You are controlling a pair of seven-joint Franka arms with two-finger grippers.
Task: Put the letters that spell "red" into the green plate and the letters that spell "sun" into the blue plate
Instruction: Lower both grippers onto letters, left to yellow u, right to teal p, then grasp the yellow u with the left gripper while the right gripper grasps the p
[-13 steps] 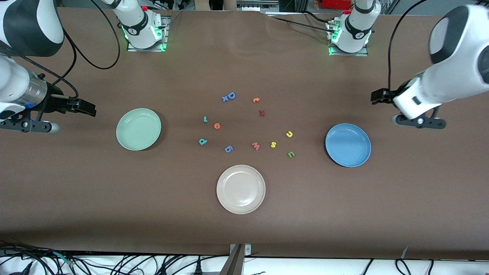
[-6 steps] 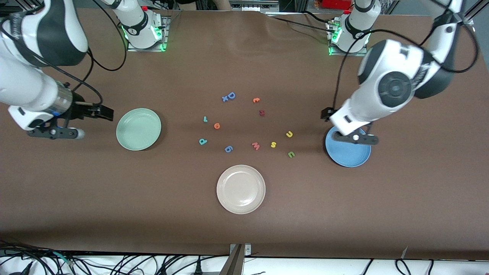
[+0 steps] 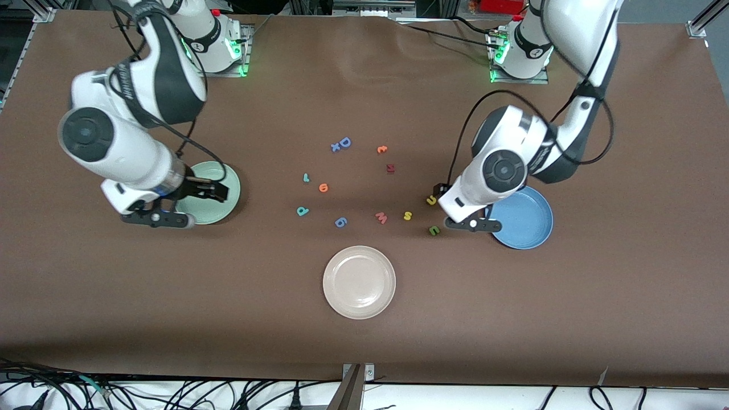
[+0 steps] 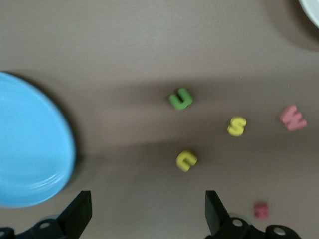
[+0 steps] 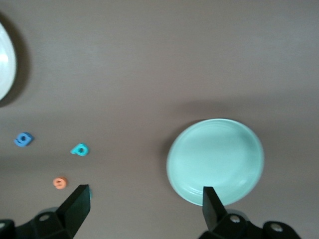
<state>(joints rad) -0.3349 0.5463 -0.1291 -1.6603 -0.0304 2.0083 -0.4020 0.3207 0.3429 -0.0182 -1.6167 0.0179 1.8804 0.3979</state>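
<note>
White glossy arm shells, black joint bands, looping black cables, black pincer fingers, green-lit bases.

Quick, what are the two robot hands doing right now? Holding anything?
Left gripper: open, holding nothing, over the table beside the blue plate.
Right gripper: open, holding nothing, over the green plate.

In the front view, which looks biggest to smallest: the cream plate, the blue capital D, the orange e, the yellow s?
1. Cream plate, far the largest.
2. Blue capital D, clearly bigger than the remaining two.
3. Orange e and yellow s look alike; no ranking.
</note>
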